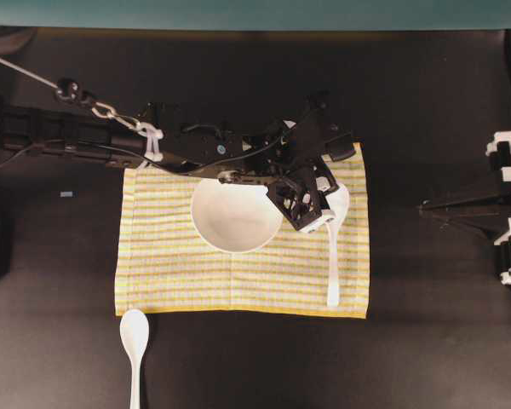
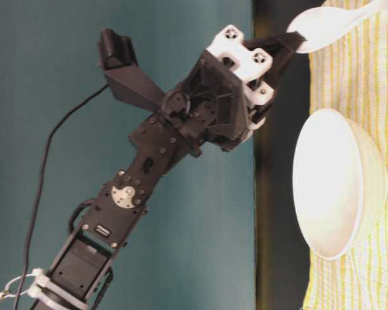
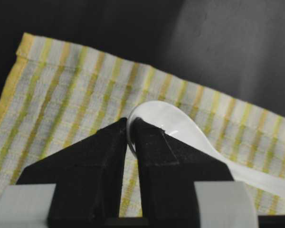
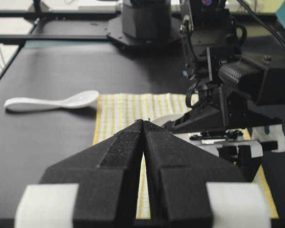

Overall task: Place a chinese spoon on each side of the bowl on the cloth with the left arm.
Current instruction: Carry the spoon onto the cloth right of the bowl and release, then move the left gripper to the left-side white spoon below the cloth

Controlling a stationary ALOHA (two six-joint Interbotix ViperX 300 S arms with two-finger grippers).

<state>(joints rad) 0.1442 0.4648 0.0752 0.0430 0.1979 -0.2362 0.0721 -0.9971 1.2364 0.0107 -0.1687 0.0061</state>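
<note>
A white bowl (image 1: 236, 215) (image 2: 336, 184) stands in the middle of the striped cloth (image 1: 162, 273) (image 3: 61, 95). My left arm reaches across from the left, over the bowl's far edge. Its gripper (image 1: 328, 219) (image 3: 132, 124) (image 2: 297, 42) is shut on the rim of a white chinese spoon (image 1: 333, 273) (image 3: 180, 126) (image 2: 330, 26). That spoon is to the right of the bowl, handle along the cloth and pointing to the near edge, scoop end slightly raised. A second spoon (image 1: 134, 336) (image 4: 52, 103) lies on the black table off the cloth's near left corner. My right gripper (image 1: 424, 205) (image 4: 144, 122) is shut on nothing.
The black table (image 1: 426, 358) extends all round the cloth. My right arm sits at the table's right edge, pointing toward the cloth. A teal wall (image 1: 255, 13) backs the far side.
</note>
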